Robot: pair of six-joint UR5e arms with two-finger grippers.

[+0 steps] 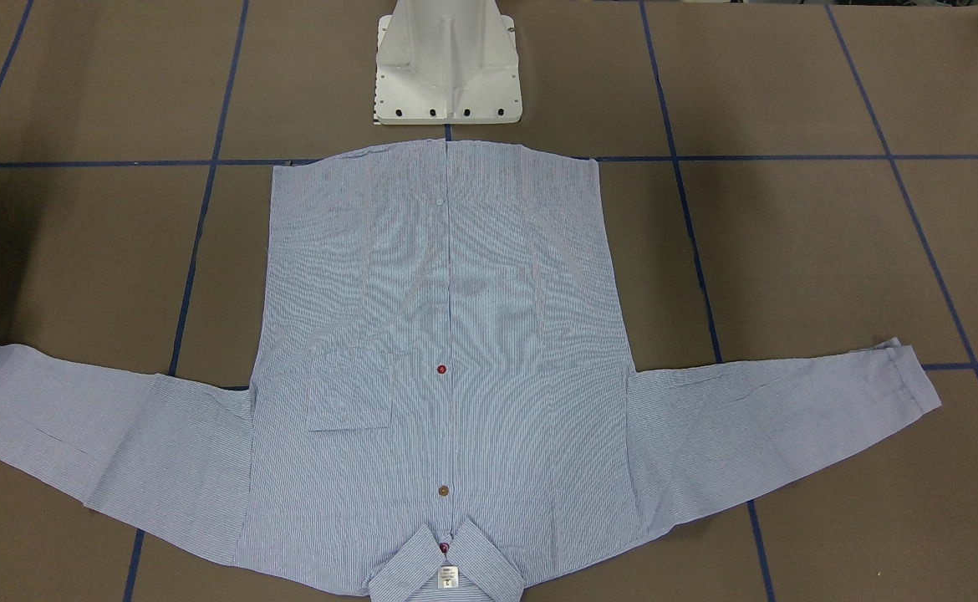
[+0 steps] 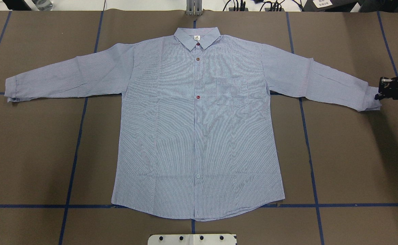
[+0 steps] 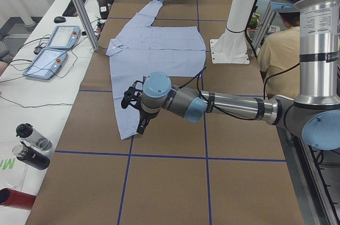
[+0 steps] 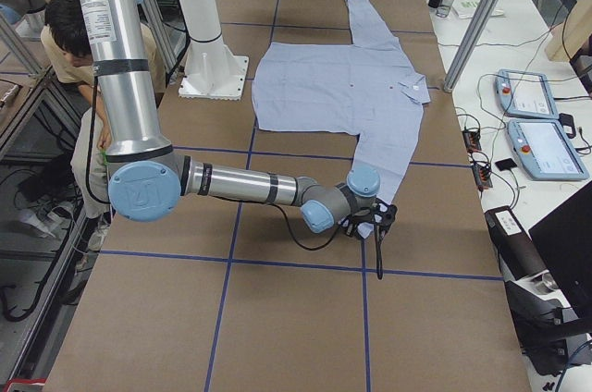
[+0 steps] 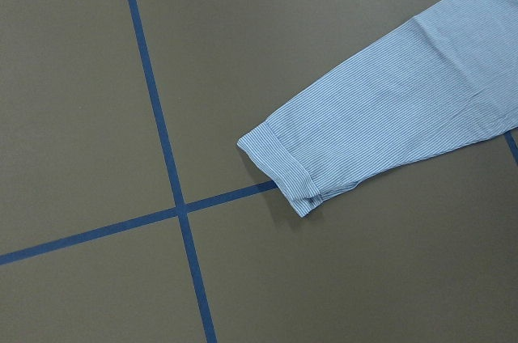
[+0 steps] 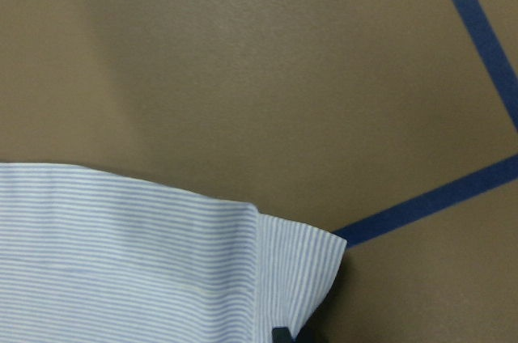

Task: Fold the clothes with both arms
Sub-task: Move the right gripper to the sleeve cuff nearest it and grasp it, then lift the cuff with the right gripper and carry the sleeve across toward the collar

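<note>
Overhead exterior view, one item with one tool in frame.
- Left gripper: beside the 9 o'clock cuff, probably staged to take it. The jaws are apart.
- Shirt: on the table, flat, front up, collar at 12 o'clock, sleeves spread ready for folding.
- Right gripper: at the edge of the 3 o'clock cuff. It grips.

You see the shirt spread flat on the table, collar toward your side, hem just short of the pedestal base, sleeves stretched to either end, right gripper at one cuff, left gripper near the other.
</note>
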